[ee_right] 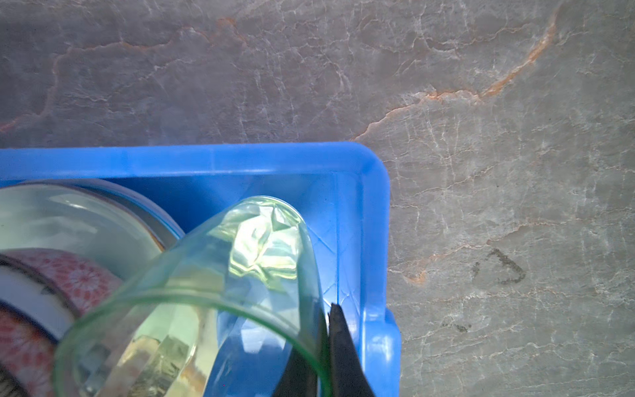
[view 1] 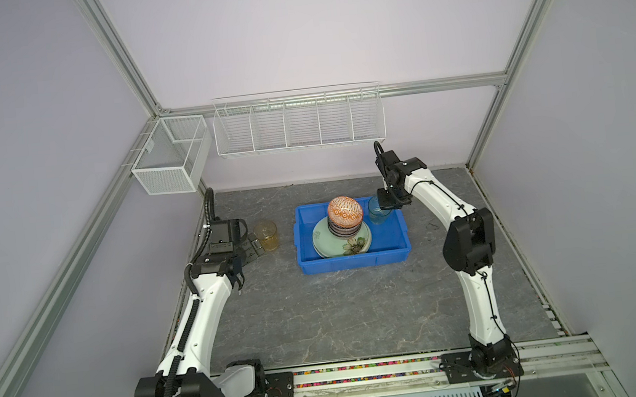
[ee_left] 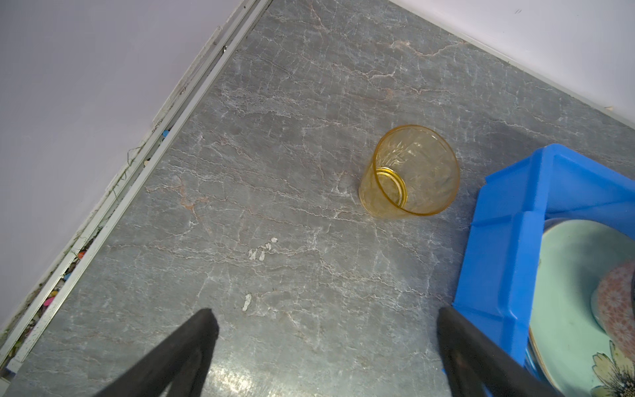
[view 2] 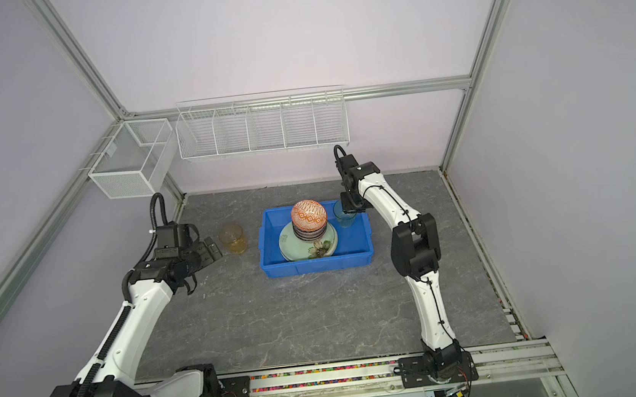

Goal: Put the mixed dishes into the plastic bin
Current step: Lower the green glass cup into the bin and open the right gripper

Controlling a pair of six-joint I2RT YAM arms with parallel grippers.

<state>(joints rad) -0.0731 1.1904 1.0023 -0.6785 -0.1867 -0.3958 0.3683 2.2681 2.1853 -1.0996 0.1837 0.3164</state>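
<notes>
- Right end effector (view 1: 384, 209) (ee_right: 323, 361) pinching the wall of green glass cup (view 1: 378, 214) (ee_right: 240, 275): one finger inside the rim, one outside, pressed together on the glass.
- Held upright at the far right corner of blue plastic bin (view 1: 354, 263) (view 2: 317, 266), inside its walls in both top views; base touching the bin floor or not, cannot tell.
- In the bin's middle, pale green plate (view 1: 322, 240) with a flower drawn at its near edge, lying flat, other plate edges just showing beneath it.
- Stacked on that plate, small patterned bowls (view 1: 345, 229), topped by orange-patterned bowl (view 1: 344, 211) with its patterned inside facing up.
- Left of the bin and apart from it, amber glass cup (view 1: 266, 235) (ee_left: 412, 172), standing upright on the grey worktop (view 1: 319, 314).
- Near the amber cup without touching it, left end effector (view 1: 251, 249) (ee_left: 326, 311), spread wide and holding nothing.
- On the back wall above the worktop, white wire basket (view 1: 297, 124) with dividers; at the left corner, white mesh basket (view 1: 169, 158).
</notes>
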